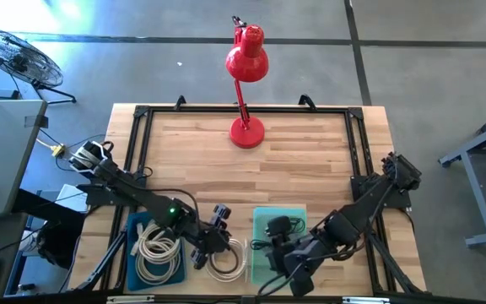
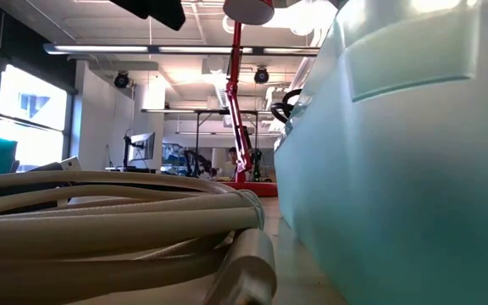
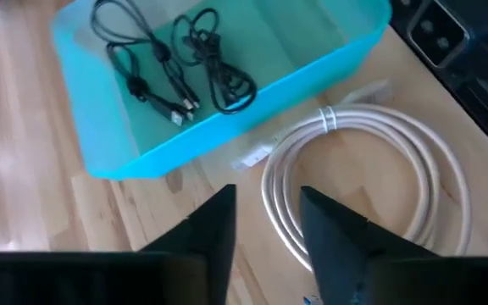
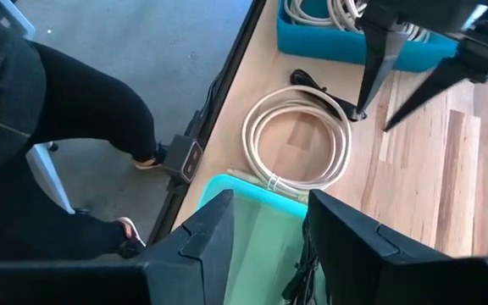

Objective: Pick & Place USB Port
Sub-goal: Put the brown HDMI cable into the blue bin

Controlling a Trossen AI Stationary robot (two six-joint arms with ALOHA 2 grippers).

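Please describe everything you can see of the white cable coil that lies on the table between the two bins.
The white cable coil is a smooth, plastic-looking cord wound in a few round loops and bound at one spot by a small tie. It lies flat on the wooden table, outside both bins, close beside the light teal bin. A white plug end rests on the wood next to it. Nothing grips it.

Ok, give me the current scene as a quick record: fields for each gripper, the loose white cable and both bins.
left gripper: open, above the loose white cable, holding nothing
right gripper: open, over the light teal bin, holding nothing
loose white cable: coiled on the table between the two bins
blue bin: front left, holds more white coiled cables
light teal bin: front centre-right, holds black cables
red lamp: far edge of table
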